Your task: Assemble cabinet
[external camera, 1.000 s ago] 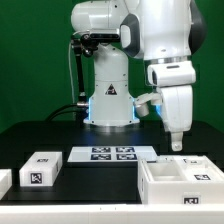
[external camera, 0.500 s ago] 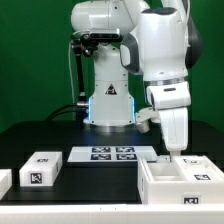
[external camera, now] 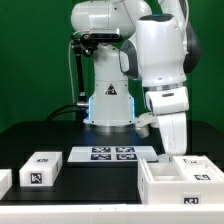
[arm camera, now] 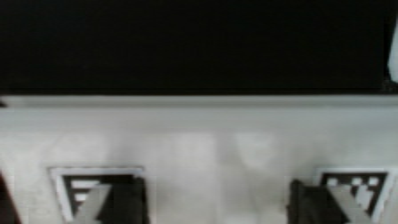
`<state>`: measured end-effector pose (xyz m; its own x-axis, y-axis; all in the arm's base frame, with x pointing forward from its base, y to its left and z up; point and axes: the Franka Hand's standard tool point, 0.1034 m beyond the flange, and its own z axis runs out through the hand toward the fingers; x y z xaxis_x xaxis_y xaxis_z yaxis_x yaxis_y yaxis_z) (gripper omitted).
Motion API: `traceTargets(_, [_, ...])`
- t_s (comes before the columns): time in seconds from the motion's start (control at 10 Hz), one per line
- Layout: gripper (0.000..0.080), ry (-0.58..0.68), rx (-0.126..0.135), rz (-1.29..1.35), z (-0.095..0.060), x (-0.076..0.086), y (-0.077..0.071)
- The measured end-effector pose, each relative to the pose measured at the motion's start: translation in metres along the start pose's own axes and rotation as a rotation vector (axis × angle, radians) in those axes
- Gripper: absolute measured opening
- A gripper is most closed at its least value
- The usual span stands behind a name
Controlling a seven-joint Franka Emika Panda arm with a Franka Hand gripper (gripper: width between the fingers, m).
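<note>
The cabinet (external camera: 180, 182) is the big white open box at the front of the exterior view's right, with tags on its faces. My gripper (external camera: 176, 150) hangs straight down at its far wall, fingertips below the top edge. In the wrist view a white surface (arm camera: 214, 140) fills the lower part of the picture close up and blurred, with a tag on either side. The gripper (arm camera: 217, 205) is open there: both dark fingers (arm camera: 119, 200) stand wide apart with bare white surface between them. I cannot tell whether the fingers touch the wall.
A small white tagged block (external camera: 40, 168) lies at the front of the exterior view's left, and another white piece (external camera: 4, 181) sits at the left edge. The marker board (external camera: 112, 153) lies flat before the robot's base (external camera: 108, 105). The table is black.
The gripper has come down and shifted slightly toward the exterior view's left, from above the cabinet to below its far top edge. The parts have not moved.
</note>
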<state>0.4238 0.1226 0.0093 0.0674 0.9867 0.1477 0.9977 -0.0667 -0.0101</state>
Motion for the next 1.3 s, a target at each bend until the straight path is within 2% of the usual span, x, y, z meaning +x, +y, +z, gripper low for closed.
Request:
traceTargets(0.1, [0.0234, 0.0, 0.0, 0.0, 0.0, 0.0, 0.0])
traceTargets(0.2, [0.0067, 0.0, 0.0, 0.0, 0.0, 0.0, 0.0])
traceTargets(1.0, [0.0062, 0.0, -0.001, 0.002, -0.001, -0.001, 0.001])
traceTargets(1.1, [0.0062, -0.019, 0.009, -0.025, -0.01, -0.009, 0.001])
traceTargets(1.3, [0.0062, -0.061, 0.016, -0.039, -0.038, -0.028, 0.006])
